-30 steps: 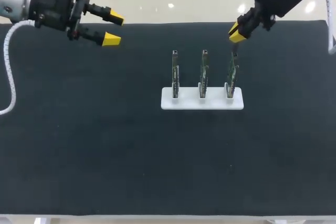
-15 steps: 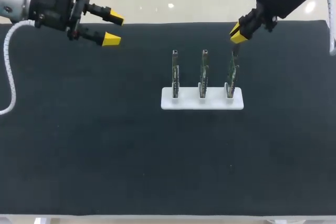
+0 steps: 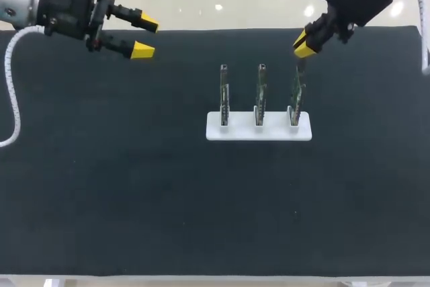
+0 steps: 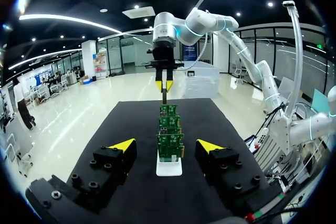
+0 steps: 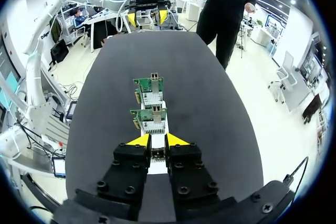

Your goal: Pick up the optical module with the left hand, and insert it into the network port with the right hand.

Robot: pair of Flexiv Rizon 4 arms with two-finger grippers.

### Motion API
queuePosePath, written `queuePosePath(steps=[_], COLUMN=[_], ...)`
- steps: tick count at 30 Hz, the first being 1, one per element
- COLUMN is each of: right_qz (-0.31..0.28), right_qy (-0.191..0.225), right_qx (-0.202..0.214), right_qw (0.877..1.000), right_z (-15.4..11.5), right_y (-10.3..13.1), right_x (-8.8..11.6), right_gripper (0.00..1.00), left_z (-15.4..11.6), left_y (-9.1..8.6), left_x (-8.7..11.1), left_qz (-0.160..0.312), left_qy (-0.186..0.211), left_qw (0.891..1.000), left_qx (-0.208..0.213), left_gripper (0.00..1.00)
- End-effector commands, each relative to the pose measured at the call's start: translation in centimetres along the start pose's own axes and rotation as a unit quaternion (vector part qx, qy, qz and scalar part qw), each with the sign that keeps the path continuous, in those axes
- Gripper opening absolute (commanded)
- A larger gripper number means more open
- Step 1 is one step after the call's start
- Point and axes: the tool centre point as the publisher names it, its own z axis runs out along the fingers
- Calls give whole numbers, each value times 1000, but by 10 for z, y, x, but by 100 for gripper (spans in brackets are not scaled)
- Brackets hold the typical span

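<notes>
I'm clamping the optical module [image 4: 164, 96] in my right gripper [image 3: 302, 44], squaring it above the network port [image 4: 168, 108], while my left gripper [image 3: 146, 37] is hanging spread.

matt black cloth table [image 3: 134, 199]; matt white plastic stand [image 3: 259, 131]; green circuit boards [image 3: 261, 95].

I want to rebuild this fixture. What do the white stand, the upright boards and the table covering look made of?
The white stand looks like smooth matte plastic, uniformly white with slots. The boards look like green fibreglass circuit boards with silvery metal parts on them. The table covering looks like dark matte fabric or foam, showing no glare; which one is unclear.
</notes>
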Motion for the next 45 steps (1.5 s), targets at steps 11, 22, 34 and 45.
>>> queuePosePath(steps=[11, 22, 34, 45], right_qz=[-1, 2, 11, 15], right_qy=[-5, -14, -1, 14], right_qx=[2, -5, -5, 1], right_qw=[1000, 1000, 1000, 1000], right_z=[3, 0, -13, -17], right_y=[1, -3, -3, -2], right_x=[1, -3, -11, -13], right_gripper=[0, 100, 43, 0], left_z=[0, 0, 0, 0], left_y=[1, 1, 1, 1], left_x=[0, 0, 0, 0], left_qz=[0, 0, 0, 0], left_qy=[2, 2, 2, 2], left_qw=[1000, 1000, 1000, 1000], left_qx=[0, 0, 0, 0], left_gripper=[100, 100, 100, 100])
